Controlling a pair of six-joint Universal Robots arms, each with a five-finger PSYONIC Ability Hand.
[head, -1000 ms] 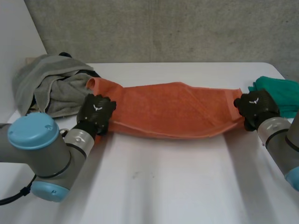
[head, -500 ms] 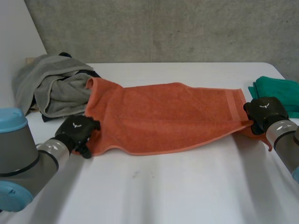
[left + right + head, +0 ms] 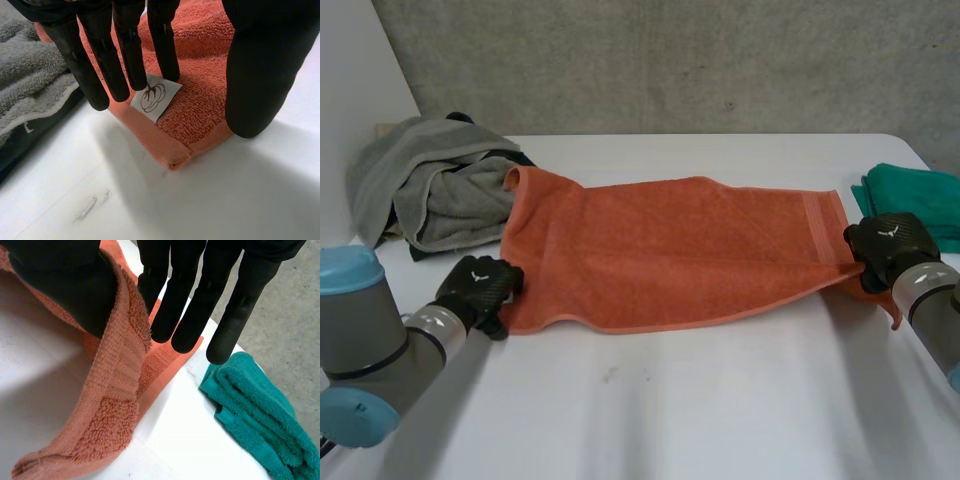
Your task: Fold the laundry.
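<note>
One orange terry towel (image 3: 670,250), white label (image 3: 156,97) at a corner.

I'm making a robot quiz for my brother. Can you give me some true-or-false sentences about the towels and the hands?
1. The orange towel lies stretched out between the left hand and the right hand. True.
2. The green towel lies next to the left hand. False: it lies folded beside the right hand.
3. A white label with a little drawing sits on the orange towel's corner, at the left hand's fingertips. True.
4. The grey towel is neatly folded. False: it is a crumpled heap at the table's far left.
5. The right hand pinches the orange towel's edge between thumb and fingers. True.
</note>
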